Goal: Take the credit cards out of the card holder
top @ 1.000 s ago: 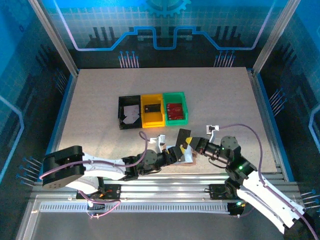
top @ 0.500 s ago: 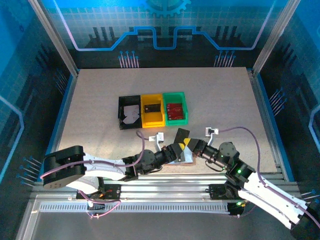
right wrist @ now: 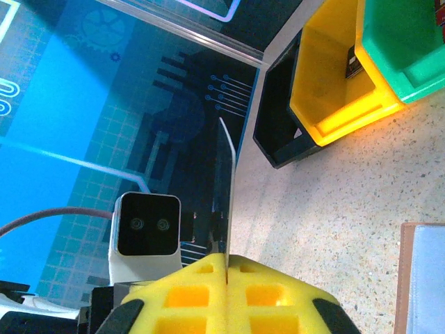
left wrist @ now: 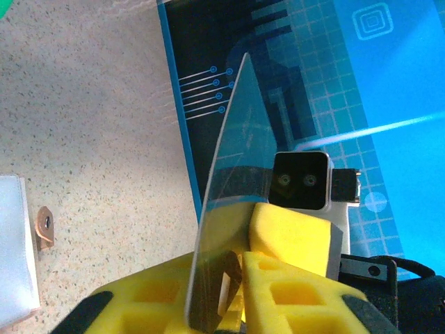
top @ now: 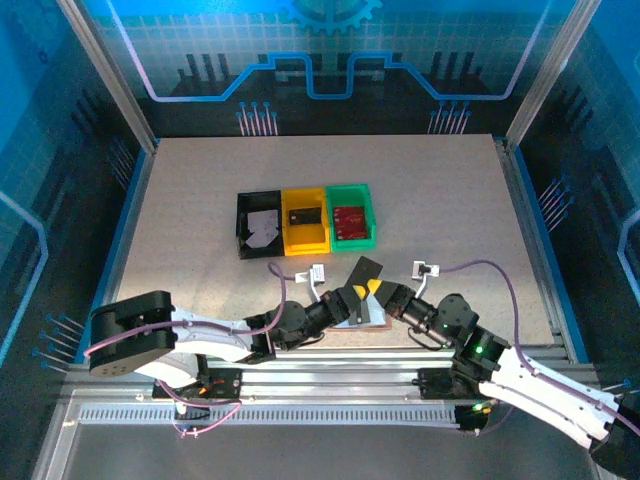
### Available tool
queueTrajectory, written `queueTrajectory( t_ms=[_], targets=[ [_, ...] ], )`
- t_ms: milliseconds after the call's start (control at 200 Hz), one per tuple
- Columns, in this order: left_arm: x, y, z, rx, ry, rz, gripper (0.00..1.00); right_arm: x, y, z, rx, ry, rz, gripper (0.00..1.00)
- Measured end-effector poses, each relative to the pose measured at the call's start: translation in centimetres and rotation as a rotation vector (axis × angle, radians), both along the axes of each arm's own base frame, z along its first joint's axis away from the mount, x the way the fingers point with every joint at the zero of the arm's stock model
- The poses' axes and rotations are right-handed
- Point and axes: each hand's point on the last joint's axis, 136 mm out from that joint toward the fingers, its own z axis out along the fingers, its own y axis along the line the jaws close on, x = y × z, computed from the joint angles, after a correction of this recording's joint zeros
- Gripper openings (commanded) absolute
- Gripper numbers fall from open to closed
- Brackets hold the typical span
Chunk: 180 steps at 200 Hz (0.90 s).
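A dark credit card stands on edge above the near table edge. My right gripper is shut on its lower edge, and the credit card runs edge-on up from the pads. My left gripper reaches in from the other side. Its yellow pads sit on both sides of the same credit card, with a slim gap still showing at one pad. The tan-pink card holder lies flat on the table under both grippers. Its pale inside shows at the left wrist view's edge.
Three trays stand mid-table: the black tray with a white card, the yellow tray with a dark card, and the green tray with a red card. The aluminium rail runs along the near table edge.
My left jaws have narrowed round the dark card. My right gripper has shifted slightly left and toward the near edge, still holding the card.
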Motion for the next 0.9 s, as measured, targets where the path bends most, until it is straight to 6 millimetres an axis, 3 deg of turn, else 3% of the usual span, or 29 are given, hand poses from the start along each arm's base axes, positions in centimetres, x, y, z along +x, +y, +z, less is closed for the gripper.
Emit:
queueTrajectory(
  t_ms=[155, 210, 315, 375, 525, 665, 800, 900],
  targets=[
    [-0.1, 0.0, 0.1, 0.004, -0.011, -0.001, 0.06, -0.1, -0.1, -0.4, 0.005, 0.01, -0.016, 0.0],
    [-0.1, 0.0, 0.3, 0.001, -0.014, -0.002, 0.0, -0.1, -0.2, -0.3, 0.009, 0.011, -0.019, 0.04],
    [-0.3, 0.1, 0.5, -0.004, -0.019, -0.007, 0.0, -0.3, -0.2, -0.2, 0.013, 0.007, -0.017, 0.1],
    [-0.5, 0.1, 0.7, -0.002, -0.019, -0.015, 0.0, -0.4, -0.3, -0.3, 0.007, 0.01, -0.013, 0.19],
    [-0.3, 1.4, 1.4, 0.016, -0.012, 0.006, 0.0, -0.9, -1.1, -1.3, -0.096, 0.013, -0.017, 0.55],
    [0.7, 5.0, 3.0, 0.057, 0.004, 0.052, 0.0, -1.0, -2.8, -0.6, -0.218, -0.014, -0.05, 0.78],
    [2.0, 10.0, 3.8, 0.156, 0.014, 0.115, 0.0, -1.0, -4.5, 1.2, -0.331, -0.068, -0.083, 0.89],
    [3.5, 14.1, 3.6, 0.242, 0.034, 0.169, 0.0, -0.9, -5.3, 1.5, -0.432, -0.09, -0.09, 0.95]
  ],
)
